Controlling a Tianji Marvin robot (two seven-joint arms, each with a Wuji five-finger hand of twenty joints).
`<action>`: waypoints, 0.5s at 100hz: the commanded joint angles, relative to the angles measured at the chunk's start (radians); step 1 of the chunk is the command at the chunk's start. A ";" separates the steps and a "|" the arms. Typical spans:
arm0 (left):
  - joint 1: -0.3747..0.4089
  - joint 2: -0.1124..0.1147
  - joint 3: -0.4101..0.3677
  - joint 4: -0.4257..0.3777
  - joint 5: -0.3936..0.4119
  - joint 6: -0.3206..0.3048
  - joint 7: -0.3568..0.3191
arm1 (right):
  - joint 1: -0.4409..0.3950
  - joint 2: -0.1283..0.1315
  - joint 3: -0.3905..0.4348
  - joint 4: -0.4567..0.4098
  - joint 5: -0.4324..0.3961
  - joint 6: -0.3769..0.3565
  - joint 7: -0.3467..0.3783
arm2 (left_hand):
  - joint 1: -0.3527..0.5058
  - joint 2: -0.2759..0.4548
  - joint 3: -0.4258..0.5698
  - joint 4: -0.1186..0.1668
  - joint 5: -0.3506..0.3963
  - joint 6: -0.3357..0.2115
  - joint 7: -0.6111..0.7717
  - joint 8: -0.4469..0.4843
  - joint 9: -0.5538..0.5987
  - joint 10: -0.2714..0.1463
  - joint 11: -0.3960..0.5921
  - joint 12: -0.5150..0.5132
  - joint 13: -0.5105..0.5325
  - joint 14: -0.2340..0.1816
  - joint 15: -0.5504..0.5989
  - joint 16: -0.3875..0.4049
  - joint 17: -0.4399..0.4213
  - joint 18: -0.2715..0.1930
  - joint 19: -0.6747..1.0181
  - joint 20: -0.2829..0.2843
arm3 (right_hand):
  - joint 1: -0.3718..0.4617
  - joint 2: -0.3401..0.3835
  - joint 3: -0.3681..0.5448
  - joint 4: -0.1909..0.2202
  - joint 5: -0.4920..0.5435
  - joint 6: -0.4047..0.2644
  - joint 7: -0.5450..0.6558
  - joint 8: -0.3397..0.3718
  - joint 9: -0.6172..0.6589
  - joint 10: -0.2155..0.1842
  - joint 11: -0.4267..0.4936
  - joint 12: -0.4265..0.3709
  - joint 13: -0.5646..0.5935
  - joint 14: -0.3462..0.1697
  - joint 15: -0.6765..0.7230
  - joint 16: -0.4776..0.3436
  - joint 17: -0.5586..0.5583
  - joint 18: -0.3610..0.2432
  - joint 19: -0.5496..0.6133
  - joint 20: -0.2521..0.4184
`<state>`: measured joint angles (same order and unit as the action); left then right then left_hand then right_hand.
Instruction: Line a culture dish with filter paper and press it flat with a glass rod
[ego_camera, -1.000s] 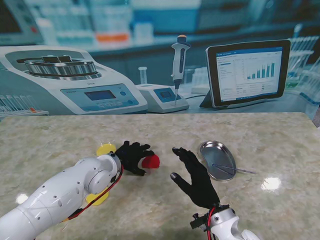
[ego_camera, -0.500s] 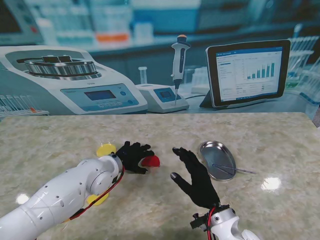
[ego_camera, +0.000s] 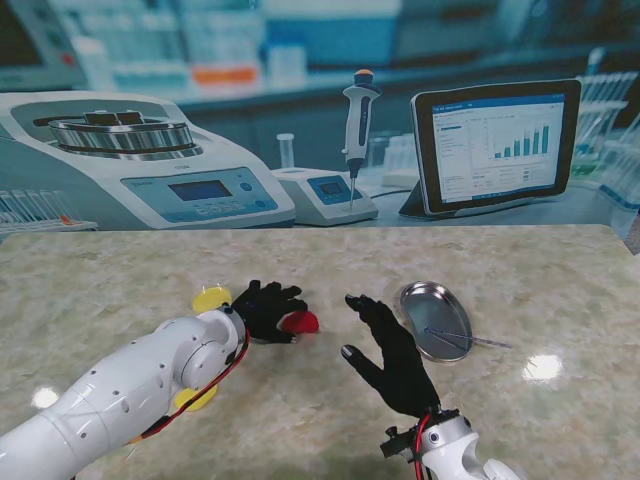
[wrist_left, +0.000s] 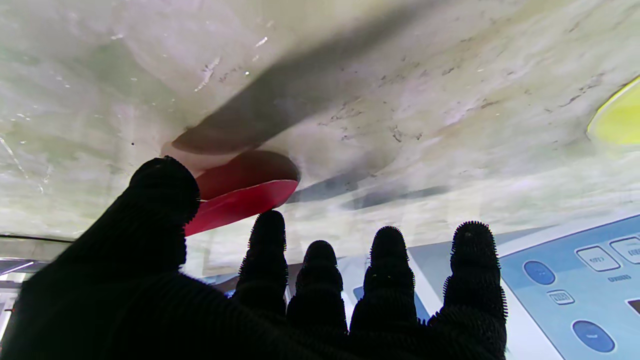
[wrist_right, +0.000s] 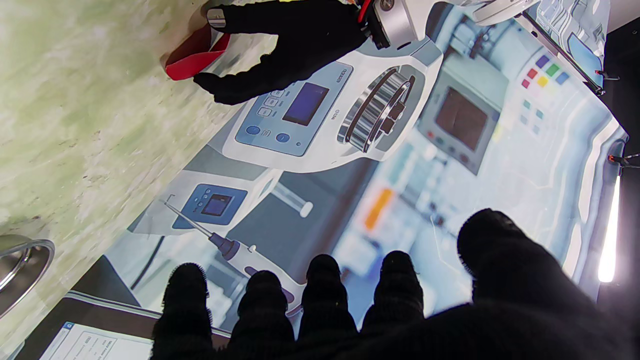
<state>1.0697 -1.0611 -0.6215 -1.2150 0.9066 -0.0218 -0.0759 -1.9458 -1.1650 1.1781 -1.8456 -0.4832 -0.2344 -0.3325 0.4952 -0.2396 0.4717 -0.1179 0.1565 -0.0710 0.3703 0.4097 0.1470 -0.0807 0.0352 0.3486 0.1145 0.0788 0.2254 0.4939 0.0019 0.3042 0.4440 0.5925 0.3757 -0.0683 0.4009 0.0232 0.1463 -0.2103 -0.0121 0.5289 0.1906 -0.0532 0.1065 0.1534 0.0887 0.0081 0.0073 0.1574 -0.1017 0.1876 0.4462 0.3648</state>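
Note:
My left hand (ego_camera: 262, 310) holds a red filter-paper disc (ego_camera: 301, 322) just over the table, pinched between thumb and index finger. In the left wrist view the disc (wrist_left: 240, 200) is tilted, with the thumb (wrist_left: 165, 192) against it and a shadow under it. The right wrist view shows the same pinch on the disc (wrist_right: 195, 57) by the left hand (wrist_right: 290, 45). A metal culture dish (ego_camera: 428, 303) lies to the right with a glass rod (ego_camera: 470, 339) across its near rim. My right hand (ego_camera: 392, 358) hovers open between disc and dish, holding nothing.
One yellow disc (ego_camera: 212, 298) lies just left of the left hand; another (ego_camera: 190, 398) shows under the left forearm. A printed lab backdrop (ego_camera: 320, 130) stands along the table's far edge. The dish rim (wrist_right: 20, 265) shows in the right wrist view.
The red disc has tipped from nearly upright to flatter and lower, and the left hand has shifted a little. The right hand has not moved.

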 joint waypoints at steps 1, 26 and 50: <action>0.001 -0.002 -0.004 -0.007 0.000 0.004 0.001 | -0.008 -0.005 -0.002 -0.006 0.002 0.004 -0.001 | -0.011 -0.001 0.036 0.028 -0.006 -0.028 0.035 0.001 -0.020 -0.018 0.002 0.019 -0.033 -0.022 0.012 0.012 -0.020 -0.001 0.004 -0.008 | 0.016 0.018 -0.021 0.000 -0.009 -0.028 -0.004 0.006 -0.018 -0.035 0.008 -0.004 -0.002 -0.042 0.014 0.013 -0.012 -0.029 0.008 -0.009; 0.005 -0.005 -0.012 -0.009 -0.006 0.003 0.006 | -0.007 -0.005 -0.003 -0.006 0.001 0.005 -0.001 | -0.016 -0.008 0.073 0.022 -0.016 -0.053 0.130 0.081 -0.020 -0.023 0.004 0.029 -0.032 -0.024 0.014 0.013 -0.021 -0.001 0.001 -0.008 | 0.016 0.019 -0.022 0.001 -0.009 -0.029 -0.005 0.005 -0.018 -0.036 0.008 -0.004 -0.002 -0.042 0.015 0.013 -0.012 -0.029 0.009 -0.009; 0.013 -0.006 -0.026 -0.016 -0.013 0.000 0.011 | -0.007 -0.005 -0.004 -0.006 0.001 0.006 -0.003 | 0.043 0.018 0.019 0.026 -0.026 -0.099 0.269 0.232 -0.019 -0.030 0.007 0.042 -0.033 -0.026 0.015 0.013 -0.023 -0.003 -0.003 -0.008 | 0.017 0.018 -0.023 0.002 -0.008 -0.031 -0.006 0.001 -0.018 -0.035 0.008 -0.004 -0.002 -0.042 0.015 0.013 -0.012 -0.029 0.009 -0.009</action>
<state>1.0792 -1.0652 -0.6441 -1.2198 0.8940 -0.0212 -0.0659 -1.9456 -1.1650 1.1771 -1.8456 -0.4842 -0.2335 -0.3334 0.5044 -0.2405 0.5033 -0.1183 0.1542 -0.1372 0.5810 0.5948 0.1470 -0.0810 0.0364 0.3732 0.1145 0.0762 0.2332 0.4941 -0.0028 0.3042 0.4440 0.5925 0.3757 -0.0683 0.4006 0.0232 0.1463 -0.2103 -0.0121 0.5290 0.1906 -0.0532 0.1066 0.1534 0.0887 0.0080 0.0073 0.1574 -0.1017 0.1876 0.4462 0.3648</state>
